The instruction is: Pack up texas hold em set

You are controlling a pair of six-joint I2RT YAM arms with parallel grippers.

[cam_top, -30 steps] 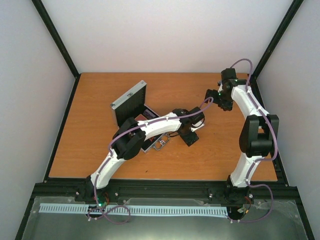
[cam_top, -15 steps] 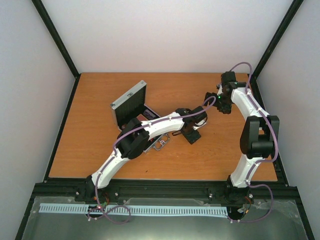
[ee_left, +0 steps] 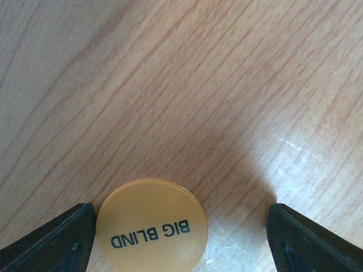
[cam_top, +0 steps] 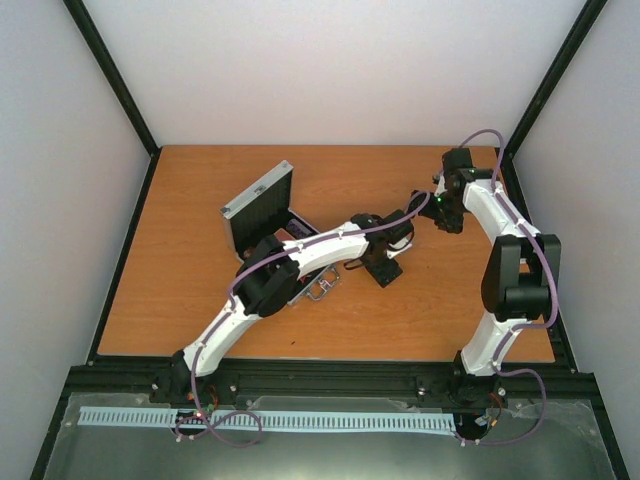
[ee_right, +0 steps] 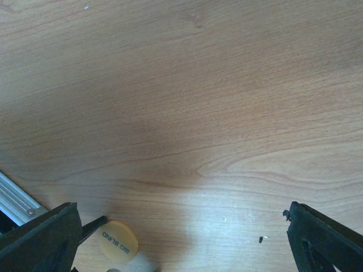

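Note:
The small silver case (cam_top: pixel 258 196) lies open at the table's middle left, its metal handle (cam_top: pixel 320 289) toward the near side; the left arm crosses over its base. An orange disc marked BIG BLIND (ee_left: pixel 151 224) lies flat on the wood. My left gripper (ee_left: pixel 178 241) is open around it, and the disc touches the left finger (ee_left: pixel 57 241). In the top view the left gripper (cam_top: pixel 400 233) is at the table's middle. My right gripper (ee_right: pixel 181 241) is open and empty, above bare wood. The disc (ee_right: pixel 119 242) shows at its lower left. Card packs show in the open case.
The case's aluminium edge (ee_right: pixel 16 202) shows at the left of the right wrist view. The two grippers are close together near the table's middle right, with the right gripper (cam_top: pixel 432 207) just beyond the left one. Black frame posts stand at the table's back corners.
The left arm has reached a little farther toward the back right. The right gripper has shifted slightly toward the near side. Both grippers stay open.

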